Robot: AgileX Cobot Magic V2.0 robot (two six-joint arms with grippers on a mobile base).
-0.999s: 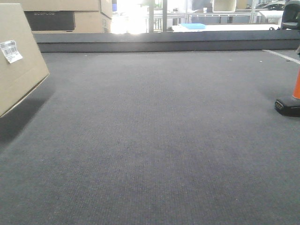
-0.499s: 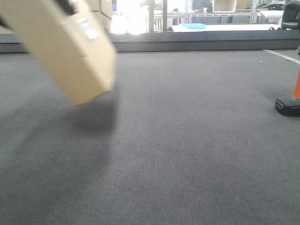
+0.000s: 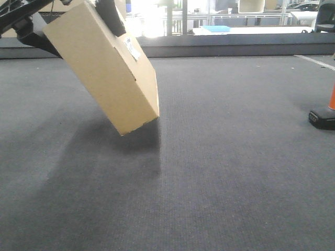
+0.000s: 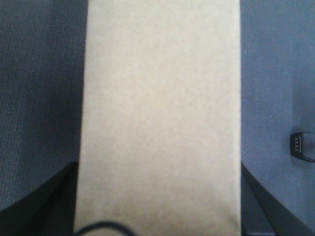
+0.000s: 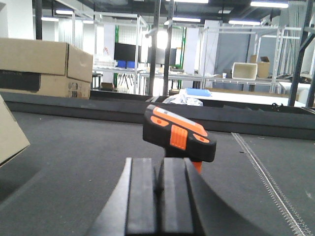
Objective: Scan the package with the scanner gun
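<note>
The package [image 3: 104, 73], a plain brown cardboard box, hangs tilted above the grey carpet, its lower corner close to the surface. A small white label [image 3: 132, 50] shows on its upper right face. My left gripper [image 3: 78, 26] is shut on the package, with a black finger on each side of it. In the left wrist view the package [image 4: 160, 98] fills the space between the fingers [image 4: 44, 206]. The scanner gun [image 3: 322, 117] stands at the far right on its black foot. My right gripper [image 5: 158, 196] is shut and empty, just in front of the scanner gun [image 5: 178, 132].
Stacked cartons with a dark printed panel [image 5: 44, 69] sit at the back left behind a raised dark ledge [image 3: 235, 44]. A white line [image 3: 314, 61] crosses the carpet at the far right. Shelving and benches stand beyond the ledge.
The package has swung from the left edge toward the middle, tilting further. My left gripper's fingers have come into the front view. The scanner gun has not moved.
</note>
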